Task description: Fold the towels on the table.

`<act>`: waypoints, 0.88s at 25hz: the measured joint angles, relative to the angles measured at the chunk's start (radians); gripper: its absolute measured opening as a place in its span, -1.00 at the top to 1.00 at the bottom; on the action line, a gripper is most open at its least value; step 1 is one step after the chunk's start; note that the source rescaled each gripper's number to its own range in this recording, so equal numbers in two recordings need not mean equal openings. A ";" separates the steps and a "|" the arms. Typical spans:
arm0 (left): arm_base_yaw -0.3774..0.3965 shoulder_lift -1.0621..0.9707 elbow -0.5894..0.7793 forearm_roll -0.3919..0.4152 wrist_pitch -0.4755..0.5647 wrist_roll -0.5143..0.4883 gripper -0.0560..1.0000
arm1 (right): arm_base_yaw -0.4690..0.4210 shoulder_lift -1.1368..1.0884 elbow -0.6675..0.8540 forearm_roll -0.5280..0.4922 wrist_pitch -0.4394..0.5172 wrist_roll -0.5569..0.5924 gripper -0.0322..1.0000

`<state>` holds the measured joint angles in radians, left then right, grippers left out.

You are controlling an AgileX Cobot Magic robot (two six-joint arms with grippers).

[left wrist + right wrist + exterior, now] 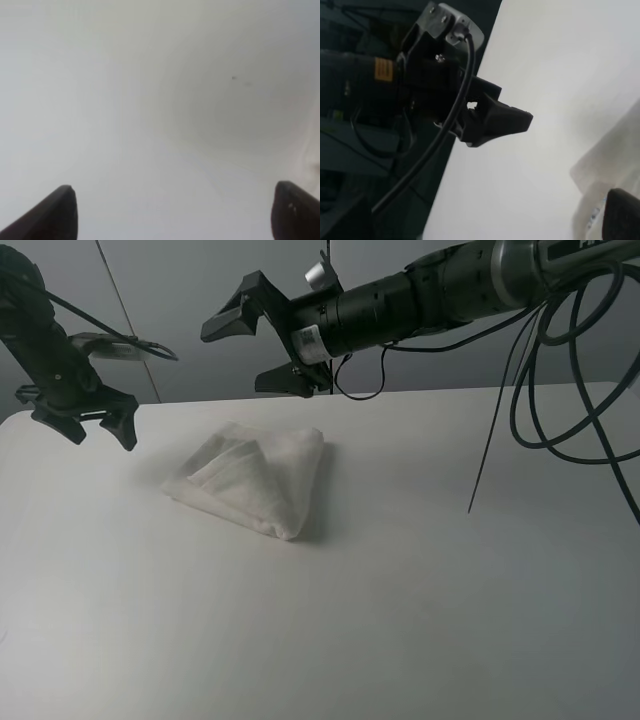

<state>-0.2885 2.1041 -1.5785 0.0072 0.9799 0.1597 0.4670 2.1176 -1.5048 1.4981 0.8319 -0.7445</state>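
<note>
Now towel (255,483) lies folded in a bundle on table (420,590); both tools, left (97,423) and right (262,335), spread, empty. Next: square up or retreat.

you've got nothing readable here. the orange sticker (381,69) on the dark equipment past the tabletop's edge is too blurred to make out, and the small label (594,215) on the towel (252,480) shows only smudged dark marks.
</note>
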 joint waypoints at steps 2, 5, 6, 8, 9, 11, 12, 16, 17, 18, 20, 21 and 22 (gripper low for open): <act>0.000 -0.002 0.000 0.002 0.006 0.000 -1.00 | 0.000 0.000 0.000 -0.068 0.000 -0.016 -0.99; 0.000 -0.022 0.000 0.004 0.008 0.000 -1.00 | 0.000 -0.004 0.000 -0.195 -0.023 -0.025 -1.00; 0.000 -0.033 0.000 0.007 0.015 0.000 -1.00 | 0.000 -0.012 0.000 -0.252 -0.037 -0.023 -1.00; 0.002 -0.064 0.000 0.012 0.023 0.002 -1.00 | 0.000 -0.038 0.000 -0.364 -0.060 0.001 -1.00; 0.006 -0.084 0.000 0.014 0.028 0.002 -1.00 | 0.000 -0.058 0.000 -0.425 -0.065 0.020 -1.00; 0.015 -0.123 0.000 0.020 0.040 0.002 -1.00 | -0.007 -0.100 0.000 -0.544 -0.072 0.071 -1.00; 0.017 -0.148 0.000 0.025 0.047 0.002 -1.00 | -0.013 -0.124 0.000 -0.612 -0.072 0.094 -1.00; 0.019 -0.256 0.000 0.051 0.083 0.004 -1.00 | -0.029 -0.220 0.000 -0.886 -0.064 0.223 -1.00; 0.019 -0.281 0.000 0.056 0.097 0.004 -1.00 | -0.029 -0.248 0.000 -0.963 -0.056 0.267 -1.00; 0.019 -0.312 0.000 0.061 0.105 0.002 -1.00 | -0.029 -0.271 0.000 -1.025 -0.043 0.314 -1.00; 0.019 -0.374 0.000 0.073 0.121 -0.006 -1.00 | -0.029 -0.328 0.000 -1.182 -0.012 0.408 -1.00; 0.019 -0.399 0.000 0.081 0.133 -0.010 -1.00 | -0.029 -0.355 0.000 -1.245 0.001 0.453 -1.00; 0.019 -0.429 0.000 0.087 0.141 -0.015 -1.00 | -0.029 -0.378 0.000 -1.308 0.014 0.484 -1.00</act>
<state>-0.2697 1.6751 -1.5785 0.0942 1.1211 0.1447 0.4381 1.7401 -1.5048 0.1899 0.8462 -0.2610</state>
